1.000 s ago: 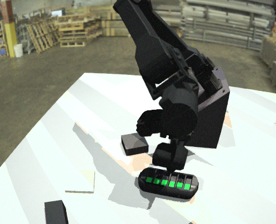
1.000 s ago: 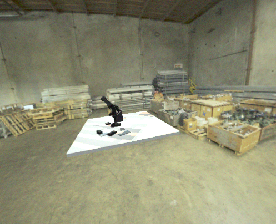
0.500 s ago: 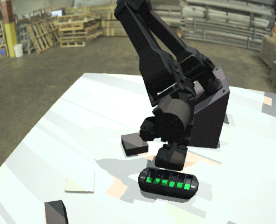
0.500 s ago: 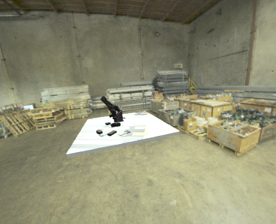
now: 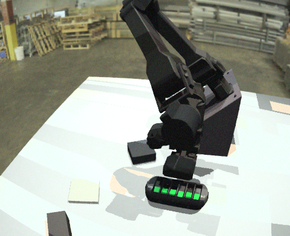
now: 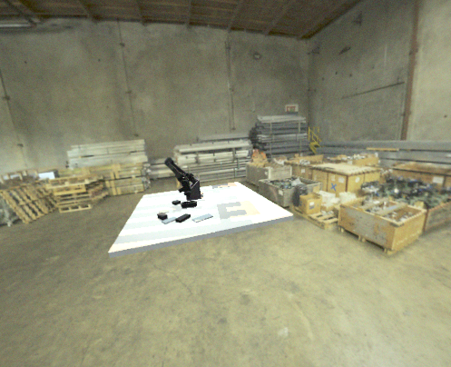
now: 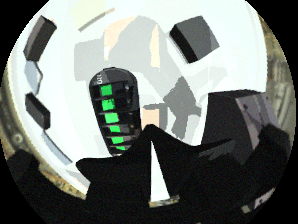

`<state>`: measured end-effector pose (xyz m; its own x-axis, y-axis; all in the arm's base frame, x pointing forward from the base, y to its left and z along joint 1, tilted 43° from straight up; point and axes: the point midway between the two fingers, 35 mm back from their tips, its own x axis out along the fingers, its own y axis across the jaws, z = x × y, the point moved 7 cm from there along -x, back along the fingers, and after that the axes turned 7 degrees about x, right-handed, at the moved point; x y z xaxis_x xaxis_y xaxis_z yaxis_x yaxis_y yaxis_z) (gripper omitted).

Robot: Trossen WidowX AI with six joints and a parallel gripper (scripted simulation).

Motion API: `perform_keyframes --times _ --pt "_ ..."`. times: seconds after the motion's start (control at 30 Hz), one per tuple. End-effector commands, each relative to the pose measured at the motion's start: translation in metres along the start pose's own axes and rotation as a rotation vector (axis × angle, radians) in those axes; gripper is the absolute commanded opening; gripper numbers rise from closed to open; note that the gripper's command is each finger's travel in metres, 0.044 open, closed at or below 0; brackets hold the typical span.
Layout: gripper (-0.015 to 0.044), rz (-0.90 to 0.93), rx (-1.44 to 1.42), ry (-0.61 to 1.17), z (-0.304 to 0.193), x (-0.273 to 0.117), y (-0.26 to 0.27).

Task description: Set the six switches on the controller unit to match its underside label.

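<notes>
The gripper is closing on nothing, its fingertips together, and in the top view the arm is reaching down beside the controller unit, which is sitting upright on the bench. In the exterior view, wooden crates are holding assorted parts on the floor. In the wrist view, the fingertips are partly hiding the unit's row of green-ended switches.

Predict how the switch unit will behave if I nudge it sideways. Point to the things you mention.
The dark switch unit (image 5: 174,201) (image 6: 189,204) (image 7: 118,76) looks rigid, so it should shift whole. Sitting low and long, it probably slides rather than tips. Its rounded ends may make it swivel.
</notes>
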<state>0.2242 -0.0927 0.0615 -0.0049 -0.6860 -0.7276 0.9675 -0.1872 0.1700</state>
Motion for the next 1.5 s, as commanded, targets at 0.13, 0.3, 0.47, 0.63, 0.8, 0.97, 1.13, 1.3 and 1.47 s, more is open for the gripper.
perform_keyframes --times 0.13,0.3,0.47,0.63,0.8,0.97,1.13,1.3,1.47 --pt "0.0079 -0.001 0.000 0.002 -0.001 -0.014 0.001" --pt "0.0210 0.000 0.000 0.001 0.001 -0.050 0.000" --pt "0.0341 -0.001 0.000 0.002 0.000 -0.050 0.000" --pt "0.0263 -0.001 0.000 0.003 0.000 -0.050 0.000" --pt "0.0131 -0.001 0.000 0.003 0.000 -0.050 0.000" --pt "0.0000 -0.001 0.000 0.003 0.000 -0.050 0.000" --pt "0.0000 -0.001 0.000 0.003 0.000 -0.050 0.000" --pt "0.0000 -0.001 0.000 0.003 0.000 -0.050 0.000" --pt "0.0105 -0.001 -0.005 0.004 0.000 -0.050 0.001"
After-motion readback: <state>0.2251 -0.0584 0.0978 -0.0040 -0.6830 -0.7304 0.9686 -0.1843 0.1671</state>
